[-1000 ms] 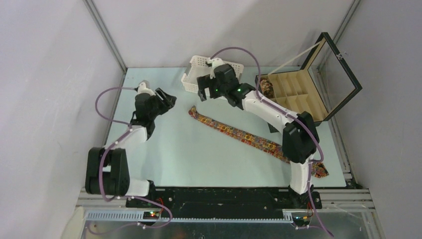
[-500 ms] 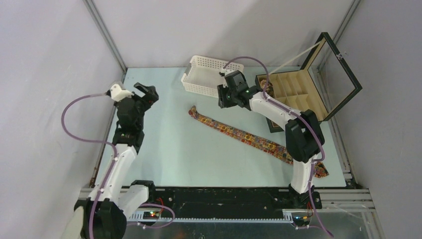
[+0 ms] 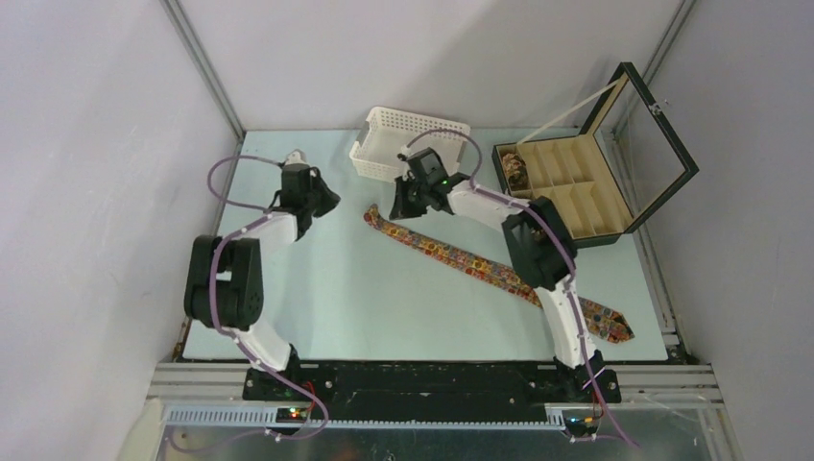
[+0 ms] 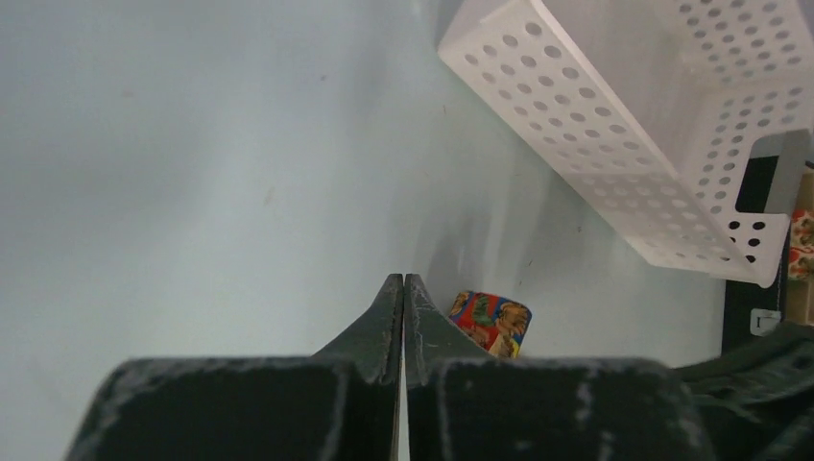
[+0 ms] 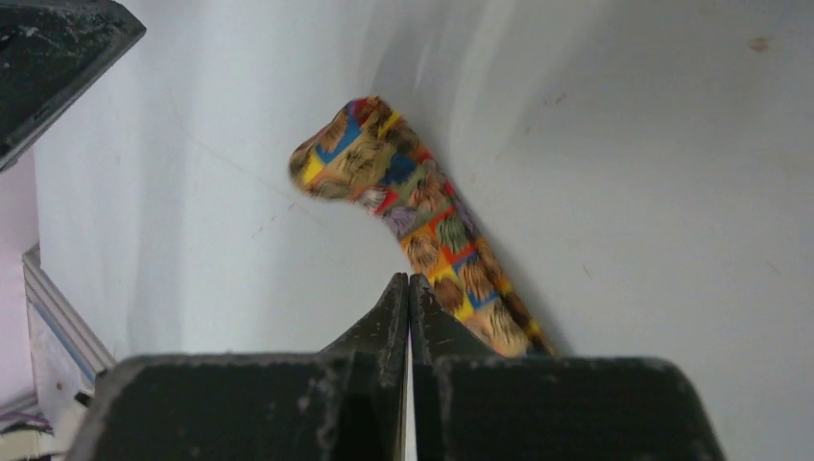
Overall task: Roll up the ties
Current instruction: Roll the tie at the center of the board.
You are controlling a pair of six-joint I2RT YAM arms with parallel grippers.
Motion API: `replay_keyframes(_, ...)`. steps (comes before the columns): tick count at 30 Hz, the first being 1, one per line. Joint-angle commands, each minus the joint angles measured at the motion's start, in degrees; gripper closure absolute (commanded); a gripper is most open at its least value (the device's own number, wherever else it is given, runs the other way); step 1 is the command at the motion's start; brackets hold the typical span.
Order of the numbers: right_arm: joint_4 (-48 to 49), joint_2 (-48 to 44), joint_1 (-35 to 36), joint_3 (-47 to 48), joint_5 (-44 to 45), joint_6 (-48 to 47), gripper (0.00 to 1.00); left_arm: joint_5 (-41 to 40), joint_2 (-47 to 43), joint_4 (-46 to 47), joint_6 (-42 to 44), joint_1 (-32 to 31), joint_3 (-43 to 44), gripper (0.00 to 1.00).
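Top view: shows one tie (image 3: 461, 257) lying flat and diagonal on the table (image 3: 336, 288), narrow end near the white basket (image 3: 415, 123), and a rolled tie (image 3: 514, 171) in the black box (image 3: 574, 237), in the corner compartment nearest the basket. Shows the left gripper (image 3: 324, 200) apart from the flat tie and the right gripper (image 3: 401, 206) near its narrow end.

Left wrist view: shows the left gripper (image 4: 403, 283) pressed together, holding nothing, with the tie end (image 4: 491, 322) beyond it.

Right wrist view: shows the right gripper (image 5: 408, 283) pressed together, empty, with the tie (image 5: 413, 211) just ahead.
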Motion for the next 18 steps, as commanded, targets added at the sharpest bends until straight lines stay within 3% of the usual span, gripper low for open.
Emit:
replay_keyframes(1,1.5,5.7,0.9,7.0,-2.4,4.1,1.0,3.5,5.2,3.7,-0.1,-1.7,6.0,1.0)
replay_keyframes(7,3.7,9.7,1.1,9.5,-1.6,6.2,1.0,4.9,12.4,3.8,0.0,-2.2,9.2,1.0)
replay_keyframes(18,3.5,14.0,1.0,13.4,-2.0,7.1,1.0,6.4,15.4,4.6,1.7,-5.4,9.3,1.0)
